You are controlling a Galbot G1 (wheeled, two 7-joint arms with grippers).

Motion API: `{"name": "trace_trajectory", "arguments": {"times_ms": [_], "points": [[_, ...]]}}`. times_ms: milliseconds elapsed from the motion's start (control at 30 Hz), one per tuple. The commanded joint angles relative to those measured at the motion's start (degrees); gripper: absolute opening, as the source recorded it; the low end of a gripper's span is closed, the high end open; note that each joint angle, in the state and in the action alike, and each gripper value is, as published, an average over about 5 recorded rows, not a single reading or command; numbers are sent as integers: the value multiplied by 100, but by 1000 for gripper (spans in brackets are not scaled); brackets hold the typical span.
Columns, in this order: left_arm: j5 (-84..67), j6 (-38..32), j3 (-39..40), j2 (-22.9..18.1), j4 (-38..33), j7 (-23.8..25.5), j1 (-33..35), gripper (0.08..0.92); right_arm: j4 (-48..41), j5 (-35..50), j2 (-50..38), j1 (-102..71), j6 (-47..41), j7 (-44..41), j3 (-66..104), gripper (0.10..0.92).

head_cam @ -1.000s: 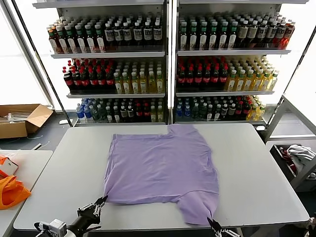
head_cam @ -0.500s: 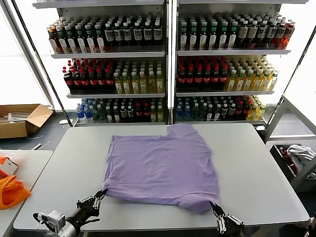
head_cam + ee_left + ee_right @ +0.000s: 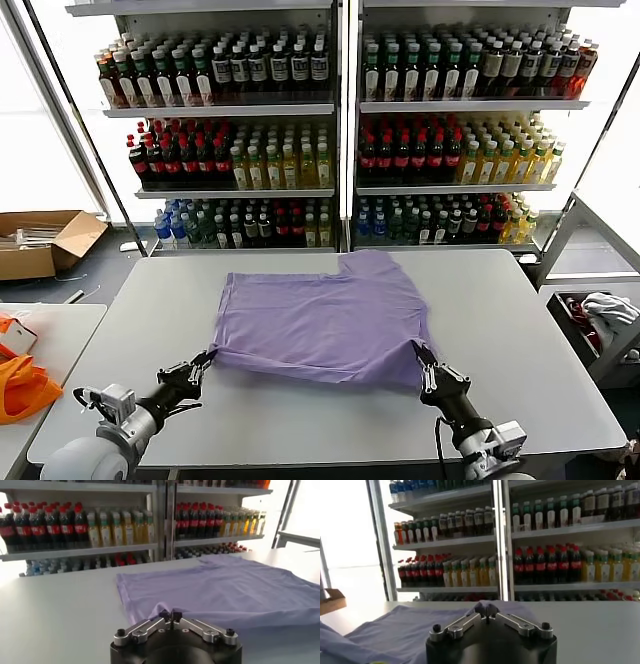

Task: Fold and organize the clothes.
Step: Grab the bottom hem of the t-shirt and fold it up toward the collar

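Note:
The lavender T-shirt [image 3: 325,320] lies on the white-grey table [image 3: 520,350] with its plain side up; no print or label shows. Its near edge is lifted and carried back over the body. My left gripper [image 3: 204,358] is shut on the shirt's near left corner, seen in the left wrist view [image 3: 170,614] with cloth [image 3: 230,587] stretching away. My right gripper [image 3: 420,352] is shut on the near right corner, seen in the right wrist view [image 3: 487,610] with cloth [image 3: 395,627] bunched at the tips.
Drink shelves [image 3: 340,130] stand behind the table. A side table at the left holds an orange bag [image 3: 22,388]. A cardboard box [image 3: 40,240] sits on the floor at the left. A rack with a white-grey bundle [image 3: 608,315] stands at the right.
Both grippers have moved away from me over the table, carrying the shirt's near edge with them. The hanging sleeve at the near right is now lifted and carried back and the visible shirt is shorter.

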Motion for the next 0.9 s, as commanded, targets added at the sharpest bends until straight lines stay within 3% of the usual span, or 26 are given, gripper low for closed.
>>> {"name": "trace_trajectory", "arguments": {"times_ms": [33, 233, 500, 633, 900], "points": [[-438, 64, 359, 108, 752, -232, -985, 86, -1052, 24, 32, 1370, -212, 118, -407, 107], [-414, 58, 539, -78, 1112, -292, -1236, 103, -1876, -85, 138, 2052, -285, 67, -761, 107], [-395, 156, 601, -203, 1351, -370, -1404, 312, -2489, -250, 190, 2681, -551, 126, -1124, 124], [-382, 162, 472, -220, 1227, -459, -1263, 424, -2258, -252, 61, 2528, -657, 119, -1066, 224], [-326, 108, 216, -187, 630, -465, -385, 658, -996, -182, -250, 1325, -1572, 797, -317, 449]]}}
